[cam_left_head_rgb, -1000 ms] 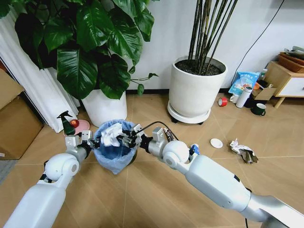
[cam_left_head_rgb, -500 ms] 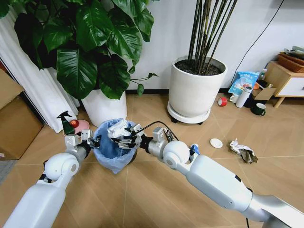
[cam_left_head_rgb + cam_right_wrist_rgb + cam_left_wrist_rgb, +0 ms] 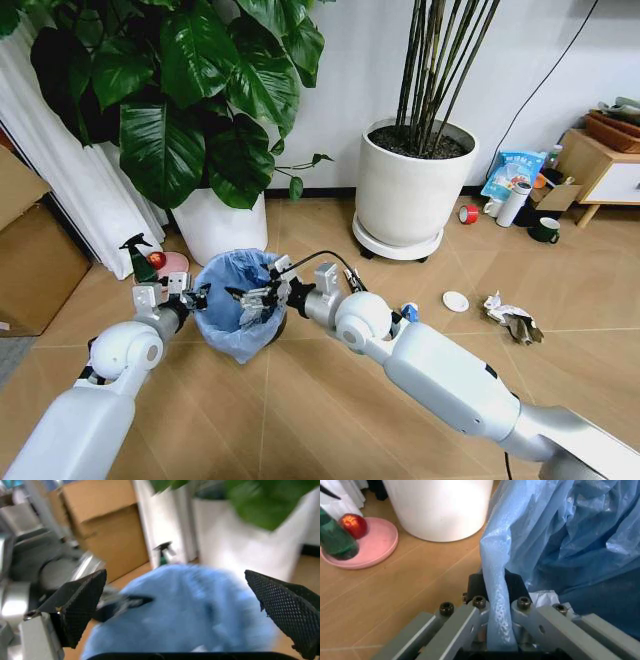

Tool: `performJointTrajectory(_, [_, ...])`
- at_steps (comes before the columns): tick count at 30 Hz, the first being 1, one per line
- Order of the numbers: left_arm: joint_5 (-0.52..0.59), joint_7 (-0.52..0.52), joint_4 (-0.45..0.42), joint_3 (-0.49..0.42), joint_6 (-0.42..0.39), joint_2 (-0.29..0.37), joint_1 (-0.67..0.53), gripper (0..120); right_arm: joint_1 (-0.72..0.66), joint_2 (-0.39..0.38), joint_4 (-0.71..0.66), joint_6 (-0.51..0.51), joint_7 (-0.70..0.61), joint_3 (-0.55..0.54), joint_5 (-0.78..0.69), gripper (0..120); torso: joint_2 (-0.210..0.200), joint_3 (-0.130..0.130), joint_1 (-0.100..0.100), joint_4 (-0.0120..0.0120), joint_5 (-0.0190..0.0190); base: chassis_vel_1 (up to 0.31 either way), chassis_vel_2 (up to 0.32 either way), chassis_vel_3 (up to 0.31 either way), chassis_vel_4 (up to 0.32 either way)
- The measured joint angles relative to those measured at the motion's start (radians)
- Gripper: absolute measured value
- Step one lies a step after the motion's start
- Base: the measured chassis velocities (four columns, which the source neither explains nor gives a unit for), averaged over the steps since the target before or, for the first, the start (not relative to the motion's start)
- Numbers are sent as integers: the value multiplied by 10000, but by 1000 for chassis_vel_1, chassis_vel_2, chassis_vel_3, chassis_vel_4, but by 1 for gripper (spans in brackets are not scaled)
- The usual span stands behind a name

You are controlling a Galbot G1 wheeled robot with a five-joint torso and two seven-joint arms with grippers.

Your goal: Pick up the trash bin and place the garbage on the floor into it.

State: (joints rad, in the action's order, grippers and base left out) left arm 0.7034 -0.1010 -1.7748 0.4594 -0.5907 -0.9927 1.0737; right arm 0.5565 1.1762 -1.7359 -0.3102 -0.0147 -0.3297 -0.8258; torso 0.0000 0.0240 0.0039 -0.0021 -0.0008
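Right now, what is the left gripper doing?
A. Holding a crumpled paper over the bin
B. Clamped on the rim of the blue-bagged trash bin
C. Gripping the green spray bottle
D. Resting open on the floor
B. In the left wrist view the left gripper is shut on the bag-covered rim of the trash bin; the right gripper is open at the bin's mouth.

The crumpled paper has dropped from the right gripper's (image 3: 250, 297) now-spread jaws.
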Motion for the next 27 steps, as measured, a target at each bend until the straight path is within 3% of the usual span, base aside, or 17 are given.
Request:
performJointTrajectory(9, [-156,194,-176,407,35,73,323,0,881,-1310,-105,-251,-305,1832,73,100,0,-1,0,-3,2,0,0,0,0])
performJointTrajectory(11, [-157,200,-304,487,46,102,400,0,1295,-1604,337,-246,-289,2382,118,100,0,-1,0,-5,4,0,0,0,0])
performJointTrajectory(12, [-156,207,-527,580,67,130,568,0,1785,-1667,1473,-107,-131,2852,450,100,0,-1,-1,-4,2,0,0,0,0])
performJointTrajectory(19, [-174,210,-884,630,99,170,895,0,2053,-597,4094,642,435,2967,1650,100,0,-1,-1,-3,2,0,0,0,0])
performJointTrajectory(23, [-198,209,-1097,630,128,193,1039,0,1655,629,6186,1300,904,2869,2488,100,0,0,0,2,2,0,0,0,0])
performJointTrajectory(27, [-222,198,-1195,616,131,233,1087,0,1333,1322,7493,1604,978,2831,2799,100,0,1,0,1,2,0,0,0,0])
